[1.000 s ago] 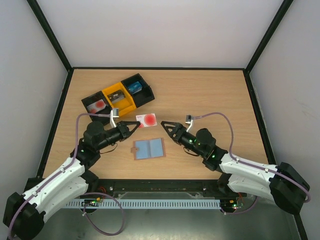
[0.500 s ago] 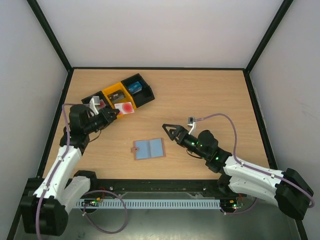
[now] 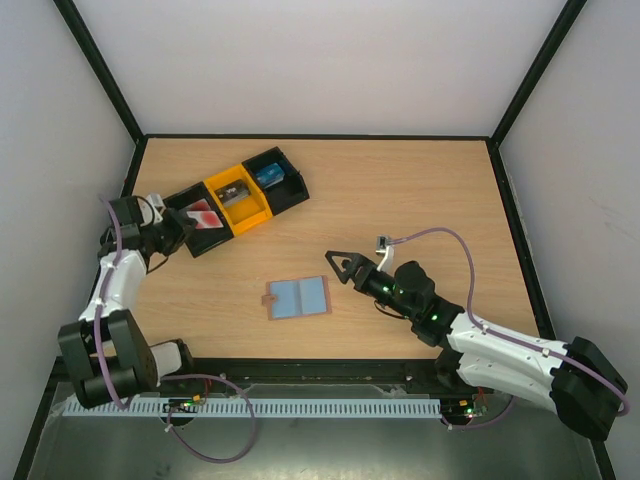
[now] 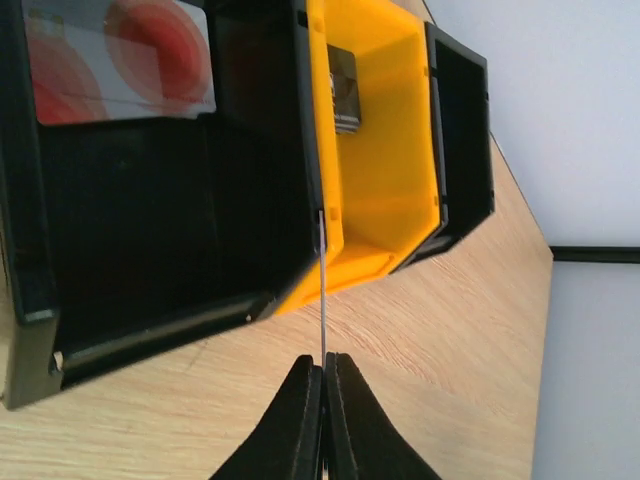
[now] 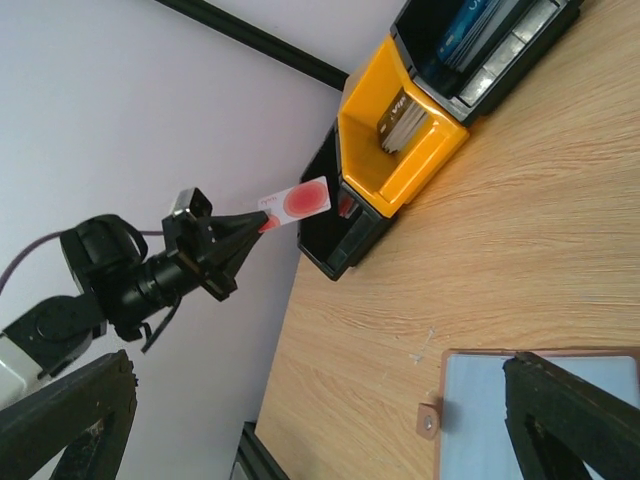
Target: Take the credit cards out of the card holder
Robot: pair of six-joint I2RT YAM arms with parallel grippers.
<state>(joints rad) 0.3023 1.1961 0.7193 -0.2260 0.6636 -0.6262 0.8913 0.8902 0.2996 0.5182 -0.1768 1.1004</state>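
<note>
The card holder (image 3: 297, 297) lies open and flat on the table, light blue with a brown rim; its corner also shows in the right wrist view (image 5: 545, 400). My left gripper (image 3: 183, 225) is shut on a white credit card with a red circle (image 3: 205, 216), held over the left black section of the tray. In the left wrist view the gripper (image 4: 325, 360) pinches that card edge-on (image 4: 325, 290). In the right wrist view the card (image 5: 297, 200) sticks out of the left gripper (image 5: 240, 232). My right gripper (image 3: 340, 265) is open and empty, just right of the holder.
The black-and-yellow three-section tray (image 3: 297, 192) stands at the back left. A red-circled card (image 4: 120, 60) lies in its left black section, a dark card (image 4: 343, 90) in the yellow section, a blue one (image 3: 266, 176) in the right section. The left wall is close to the left arm.
My left gripper has carried the red-circled card from beside the holder back and left to the tray's left black section. The right arm has barely moved.
</note>
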